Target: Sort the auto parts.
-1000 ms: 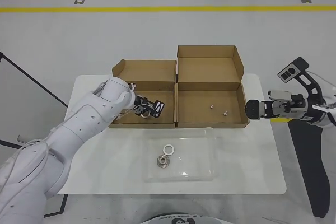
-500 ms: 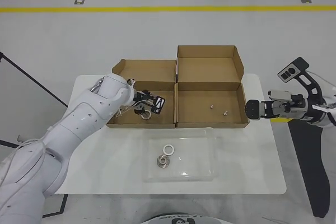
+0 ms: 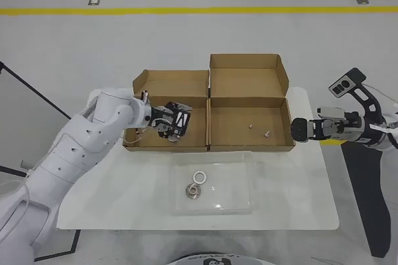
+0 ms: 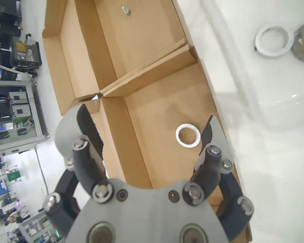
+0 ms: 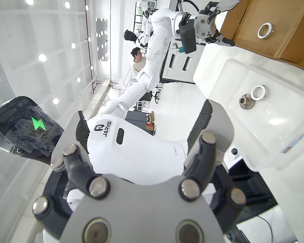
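My left gripper (image 3: 176, 122) hangs open over the left cardboard box (image 3: 198, 136), nothing between its fingers. On that box's floor lies a white ring (image 4: 187, 135), just beyond the open left gripper (image 4: 141, 130). A clear plastic tray (image 3: 239, 199) in front of the boxes holds another white ring (image 3: 200, 177) and a metal flanged part (image 3: 193, 192). My right gripper (image 3: 298, 129) stands open and empty beside the right box's outer wall, well above the table. The right wrist view shows the left gripper (image 5: 229, 21) and the boxed ring (image 5: 265, 31).
The right cardboard box (image 3: 239, 136) holds two small bolts (image 3: 251, 124) (image 3: 266, 132). Both boxes have raised lids at the back. White table (image 3: 298, 199) surface lies free to the right of the tray and at the front left.
My left arm has swung outward to the left, and its gripper has turned and drawn back a little over the left box. The right arm has not moved.
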{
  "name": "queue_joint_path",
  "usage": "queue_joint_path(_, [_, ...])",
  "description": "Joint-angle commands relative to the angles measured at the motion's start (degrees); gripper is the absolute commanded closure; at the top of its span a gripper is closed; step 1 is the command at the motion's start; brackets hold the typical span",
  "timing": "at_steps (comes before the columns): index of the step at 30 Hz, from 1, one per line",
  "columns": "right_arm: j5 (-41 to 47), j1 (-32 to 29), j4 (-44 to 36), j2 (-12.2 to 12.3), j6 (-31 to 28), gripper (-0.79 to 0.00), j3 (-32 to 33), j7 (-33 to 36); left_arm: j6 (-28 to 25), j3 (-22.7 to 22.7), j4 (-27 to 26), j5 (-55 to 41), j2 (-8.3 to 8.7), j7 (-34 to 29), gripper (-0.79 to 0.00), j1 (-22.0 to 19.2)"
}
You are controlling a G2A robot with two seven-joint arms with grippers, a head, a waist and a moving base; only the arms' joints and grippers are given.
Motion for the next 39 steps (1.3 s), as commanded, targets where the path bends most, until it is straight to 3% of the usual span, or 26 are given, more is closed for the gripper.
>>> queue_joint_path(1, [0.0, 0.0, 0.0, 0.0, 0.0, -0.785, 0.0, 0.0, 0.0, -2.6, -4.9, -5.3, 1.78, -0.7, -0.785, 2.8])
queue_joint_path(7, [0.0, 0.0, 0.0, 0.0, 0.0, -0.785, 0.0, 0.0, 0.0, -9.8, -18.1, -22.6, 5.76, -8.0, -0.785, 11.5])
queue_joint_path(16, [0.0, 0.0, 0.0, 0.0, 0.0, -0.785, 0.0, 0.0, 1.7, -18.2, -32.7, -39.6, 8.16, -20.8, -0.785, 22.4])
queue_joint_path(39, [0.0, 0.0, 0.0, 0.0, 0.0, -0.785, 0.0, 0.0, 2.8, -18.5, -33.4, -40.4, 8.19, -21.8, -0.785, 23.3])
